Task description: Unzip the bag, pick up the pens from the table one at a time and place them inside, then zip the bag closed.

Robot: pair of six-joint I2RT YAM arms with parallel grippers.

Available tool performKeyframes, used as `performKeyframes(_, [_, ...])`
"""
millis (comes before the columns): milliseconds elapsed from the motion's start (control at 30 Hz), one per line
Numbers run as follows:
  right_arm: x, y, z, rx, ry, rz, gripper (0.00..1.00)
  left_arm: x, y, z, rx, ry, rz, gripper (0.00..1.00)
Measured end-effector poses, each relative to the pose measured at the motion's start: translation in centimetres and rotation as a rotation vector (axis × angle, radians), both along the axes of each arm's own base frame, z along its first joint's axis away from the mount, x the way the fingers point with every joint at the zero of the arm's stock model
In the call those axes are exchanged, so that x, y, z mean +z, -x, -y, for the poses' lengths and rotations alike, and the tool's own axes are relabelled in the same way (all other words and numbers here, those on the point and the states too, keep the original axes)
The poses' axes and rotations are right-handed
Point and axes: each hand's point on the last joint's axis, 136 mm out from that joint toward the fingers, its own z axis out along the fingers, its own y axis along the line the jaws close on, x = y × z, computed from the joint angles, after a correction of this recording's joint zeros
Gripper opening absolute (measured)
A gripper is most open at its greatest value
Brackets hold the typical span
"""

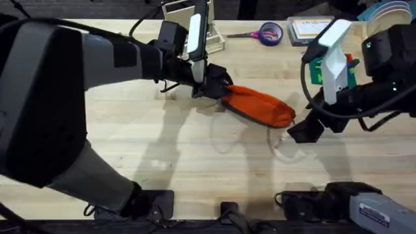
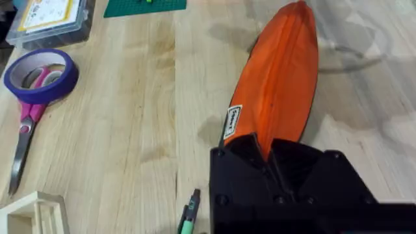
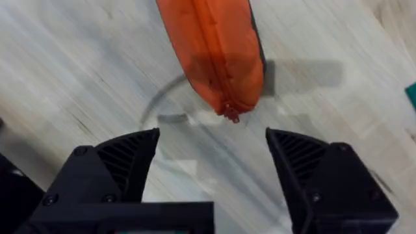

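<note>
a: overhead view, item one: the bag (image 1: 259,105) lies near the middle of the table (image 1: 195,162), toward the far half. bare wood lies open in front of it down to the near edge.

b: long axis?

a: diagonal. one end points to the far left, the other to the near right. in the left wrist view the zip line runs along the top of the orange fabric.

b: gripper states?

a: left gripper (image 2: 270,156) is pinched onto the far-left end of the bag. right gripper (image 3: 211,169) is spread wide, fingers (image 3: 123,162) apart, hovering just beyond the near-right end; the zip pull (image 3: 232,117) sits between and ahead of them, not touched.

b: surroundings?

a: a green pen (image 2: 188,214) lies on the wood just beside the left gripper. pink-handled scissors (image 2: 29,110), a purple tape roll (image 2: 40,75) and a clear box (image 2: 49,19) lie near the far edge. surface is pale plank grain.
</note>
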Motion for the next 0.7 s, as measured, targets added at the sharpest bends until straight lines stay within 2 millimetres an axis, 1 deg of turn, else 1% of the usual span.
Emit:
performKeyframes(233, [-0.4,-0.8,0.0,0.059,0.016,0.023,0.997,0.0,0.0,0.0,0.000,0.000,0.001,0.043])
performKeyframes(367, [-0.1,-1.9,0.0,0.067,0.020,0.074,0.997,0.0,0.0,0.0,0.000,0.000,0.001,0.043])
performKeyframes(500, [0.1,-2.4,0.0,0.068,0.023,0.095,0.997,0.0,0.0,0.0,0.000,0.000,0.001,0.042])
performKeyframes(567, [-0.1,-2.4,0.2,0.067,0.029,0.088,0.997,0.0,0.0,0.0,0.000,0.000,0.000,0.042])
performKeyframes(700, [-1.1,-2.5,0.4,0.066,0.042,0.046,0.996,0.0,0.0,0.0,0.000,0.000,0.000,0.042])
